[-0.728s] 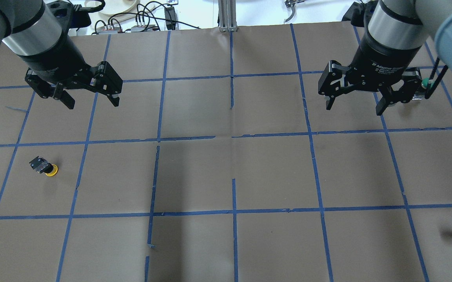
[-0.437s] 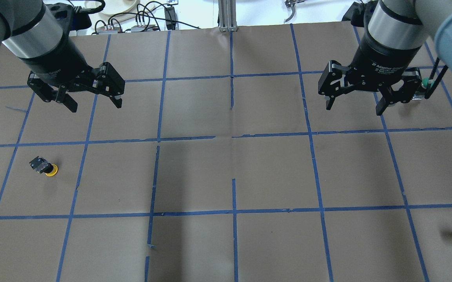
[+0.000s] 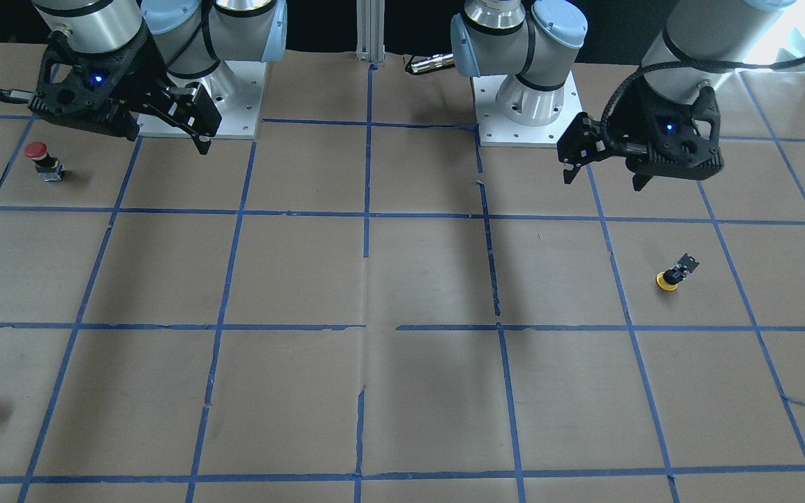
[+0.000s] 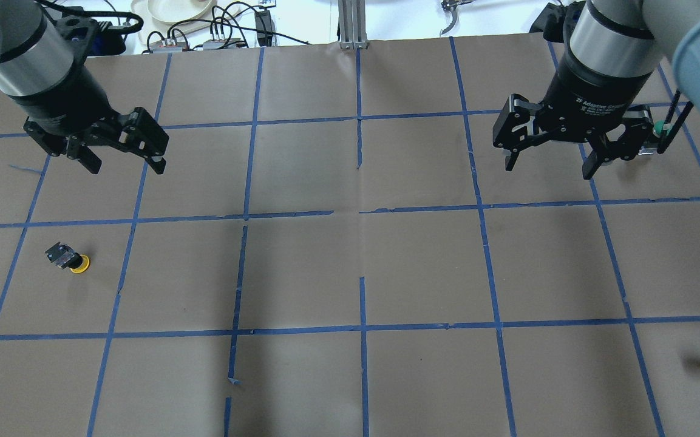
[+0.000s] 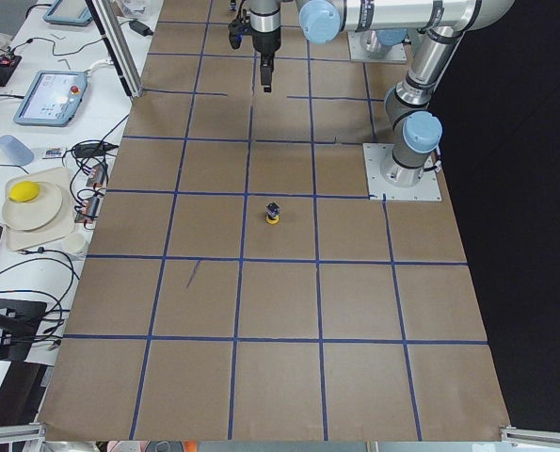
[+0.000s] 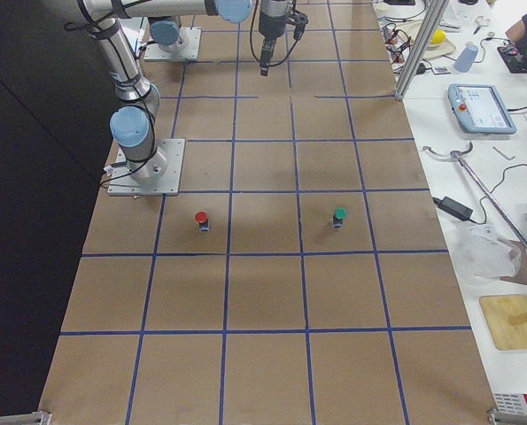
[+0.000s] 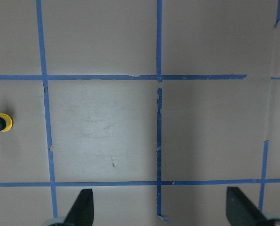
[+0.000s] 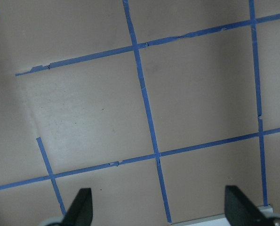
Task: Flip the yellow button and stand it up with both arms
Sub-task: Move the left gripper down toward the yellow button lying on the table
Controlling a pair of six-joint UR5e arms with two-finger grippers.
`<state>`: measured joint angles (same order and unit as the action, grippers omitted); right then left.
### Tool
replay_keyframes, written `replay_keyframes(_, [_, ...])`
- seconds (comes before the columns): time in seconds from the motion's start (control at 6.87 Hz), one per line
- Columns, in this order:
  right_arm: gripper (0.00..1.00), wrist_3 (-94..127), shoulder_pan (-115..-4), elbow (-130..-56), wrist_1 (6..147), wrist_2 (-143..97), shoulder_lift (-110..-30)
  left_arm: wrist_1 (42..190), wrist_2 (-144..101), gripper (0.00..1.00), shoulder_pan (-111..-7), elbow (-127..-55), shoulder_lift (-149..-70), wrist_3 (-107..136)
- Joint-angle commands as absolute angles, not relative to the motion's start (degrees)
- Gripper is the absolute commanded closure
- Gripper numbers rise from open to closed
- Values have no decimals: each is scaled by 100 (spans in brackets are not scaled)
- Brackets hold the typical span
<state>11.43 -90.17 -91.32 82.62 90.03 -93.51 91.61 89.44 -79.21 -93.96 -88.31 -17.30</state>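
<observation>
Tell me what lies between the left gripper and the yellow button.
No object. In the overhead view only bare brown paper, crossed by one blue tape line, separates the left gripper from the yellow button.

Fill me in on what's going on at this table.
The yellow button sits untouched on the table, apparently resting on its cap with the black body up. The left gripper hangs open, the closer of the two. The right gripper is open too, far across the table. Neither holds anything.
</observation>
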Motion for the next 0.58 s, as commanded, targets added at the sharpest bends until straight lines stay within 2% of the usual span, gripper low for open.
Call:
replay_keyframes(0.0, [0, 1134, -9018, -9132, 8262, 9009, -9352, 8870, 8947, 0, -6851, -9763, -9052, -3656])
replay_keyframes(0.15, [0, 1142, -9018, -9132, 8253, 9017, -9352, 8685, 8956, 0, -6551, -9921, -9114, -4135])
replay_keyframes(0.44, [0, 1134, -9018, -9132, 8244, 9018, -9352, 7373, 9167, 0, -6005, -10474, -9464, -5564])
